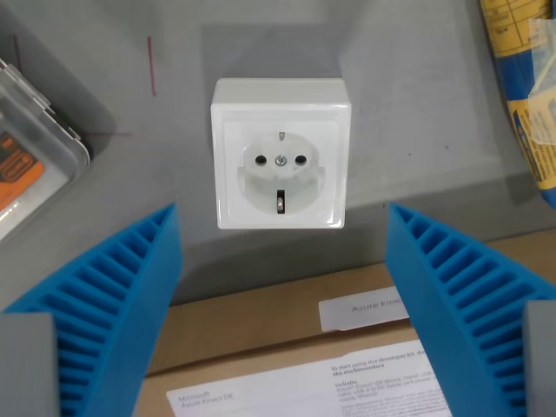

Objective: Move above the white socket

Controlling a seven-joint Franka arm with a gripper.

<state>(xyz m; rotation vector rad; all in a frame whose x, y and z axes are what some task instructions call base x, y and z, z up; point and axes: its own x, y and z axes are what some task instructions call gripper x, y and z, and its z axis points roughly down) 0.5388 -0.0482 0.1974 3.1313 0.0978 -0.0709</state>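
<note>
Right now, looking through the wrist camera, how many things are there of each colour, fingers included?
White: 1, the socket
Blue: 2, the fingers
Brown: 1, the cardboard box
Clear with orange inside: 1, the case
Yellow and blue: 1, the bag
Total: 6

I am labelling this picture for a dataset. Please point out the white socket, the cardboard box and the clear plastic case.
white socket (280,162): wrist view, round recessed face.
cardboard box (261,326): wrist view, bare brown top.
clear plastic case (39,148): wrist view, lid near its corner.
</note>
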